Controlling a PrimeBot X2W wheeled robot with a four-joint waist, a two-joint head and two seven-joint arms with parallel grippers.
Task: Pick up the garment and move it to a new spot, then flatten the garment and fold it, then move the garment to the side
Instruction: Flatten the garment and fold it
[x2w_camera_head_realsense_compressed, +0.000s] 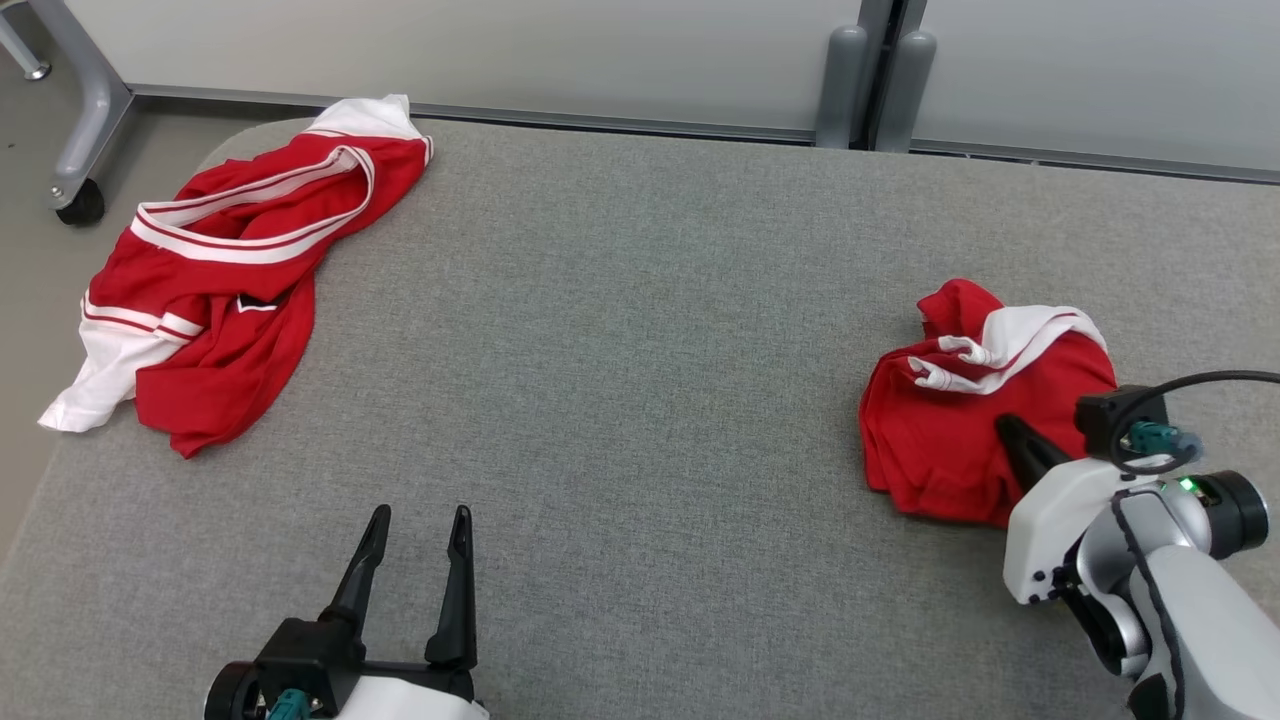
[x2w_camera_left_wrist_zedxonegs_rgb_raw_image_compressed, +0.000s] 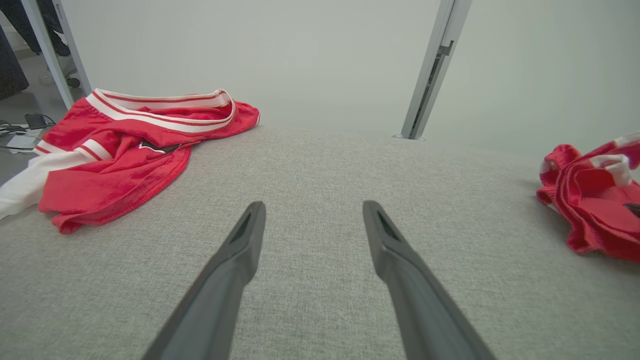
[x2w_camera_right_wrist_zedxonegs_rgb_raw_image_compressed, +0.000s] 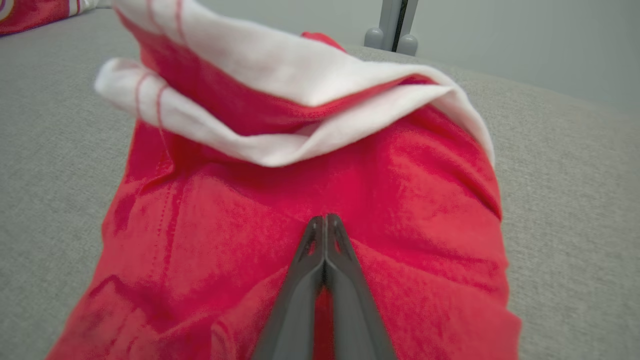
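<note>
The garment, red with white trim, lies crumpled on the right side of the grey padded table. My right gripper rests on its near part. In the right wrist view the two fingers of that gripper are pressed together, with none of the red cloth caught between them. At the front left my left gripper stands open above bare table with nothing between its fingers. The left wrist view has the garment at its right edge.
A second red and white garment sprawls over the table's far left corner, one white sleeve hanging off the edge. A grey frame leg with a caster stands beyond that corner. Two grey posts rise behind the far edge.
</note>
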